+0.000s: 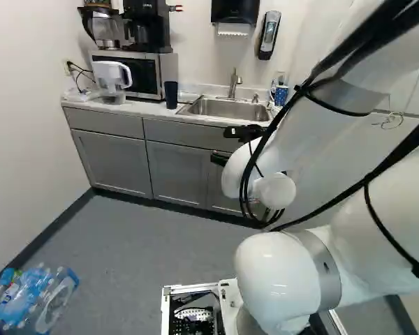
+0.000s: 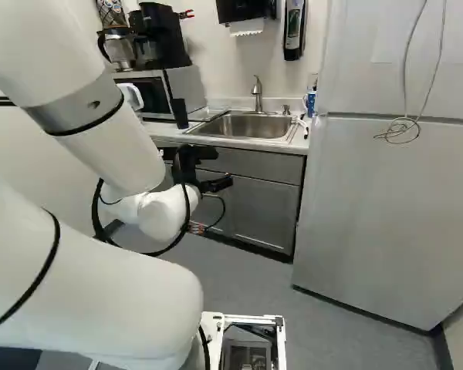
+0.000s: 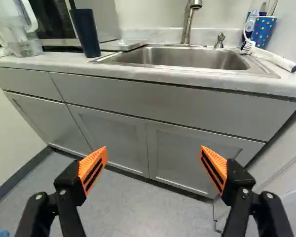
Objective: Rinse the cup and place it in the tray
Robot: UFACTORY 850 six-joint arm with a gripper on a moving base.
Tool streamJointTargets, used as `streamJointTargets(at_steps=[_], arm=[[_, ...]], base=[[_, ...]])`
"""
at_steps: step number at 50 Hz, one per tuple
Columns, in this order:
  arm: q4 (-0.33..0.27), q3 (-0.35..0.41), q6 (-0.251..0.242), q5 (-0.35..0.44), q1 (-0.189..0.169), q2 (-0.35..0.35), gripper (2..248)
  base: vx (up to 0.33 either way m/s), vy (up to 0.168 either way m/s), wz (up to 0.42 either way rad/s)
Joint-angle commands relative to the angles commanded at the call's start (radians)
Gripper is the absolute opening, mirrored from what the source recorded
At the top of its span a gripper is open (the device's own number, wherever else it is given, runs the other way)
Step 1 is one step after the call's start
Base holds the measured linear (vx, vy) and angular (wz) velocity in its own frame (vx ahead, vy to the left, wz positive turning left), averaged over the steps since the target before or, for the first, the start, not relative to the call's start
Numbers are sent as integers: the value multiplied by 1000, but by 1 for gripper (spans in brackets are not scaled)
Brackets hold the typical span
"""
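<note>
"Where do we have the dark cup (image 2: 180, 113)?"

"We see it upright on the counter (image 3: 39, 61), just beside the flat tray (image 3: 124, 44)."

"And our gripper (image 2: 218, 168)?"

"We see its fingers spread wide apart, with the cabinets (image 2: 255, 208) and the sink (image 2: 243, 126) ahead."

Tall dark cup (image 1: 171, 95) on pale counter (image 1: 143, 107), left of rectangular steel sink (image 1: 227, 108). White-handled clear plastic pitcher (image 1: 112, 82) in front of silver-black microwave (image 1: 146, 75). Clear and blue plastic bottles (image 1: 45, 303) on grey floor (image 1: 140, 244), lower left.
</note>
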Motion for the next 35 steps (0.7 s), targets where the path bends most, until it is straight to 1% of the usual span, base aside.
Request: streamJointTargets(at_steps=[15,24,35], arm=[[0,-5,0,0,0,-6,247],[0,-36,0,0,0,-29,247],[0,-72,0,0,0,-41,247]], base=[[0,0,0],[0,0,0],[0,0,0]])
